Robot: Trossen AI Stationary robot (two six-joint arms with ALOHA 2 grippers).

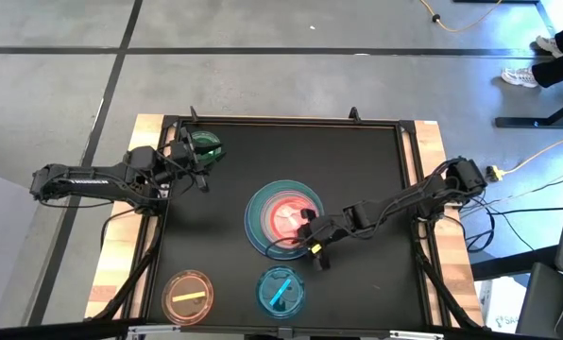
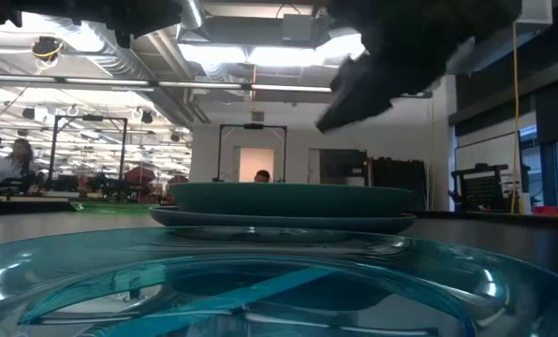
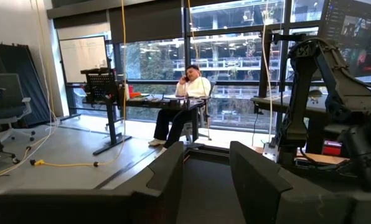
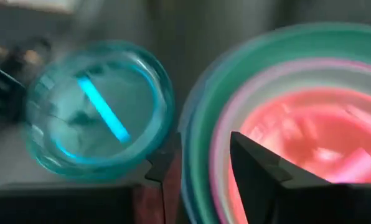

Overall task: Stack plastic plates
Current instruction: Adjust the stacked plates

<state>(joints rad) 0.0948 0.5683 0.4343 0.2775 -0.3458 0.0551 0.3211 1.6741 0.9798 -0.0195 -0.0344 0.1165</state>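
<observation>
right gripper at plate stack rim, seemingly open

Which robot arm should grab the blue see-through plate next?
Probably the right. Its gripper hangs open at the stack's near edge, just above the blue plate. The left gripper is far off by the green plate.

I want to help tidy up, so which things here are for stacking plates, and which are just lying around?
For the job: centre stack, green plate, orange plate, blue striped plate, right tool at the stack's rim, left tool by the green plate.

Just around: yellow cable on the floor, seated person beyond the table, shoes.
</observation>
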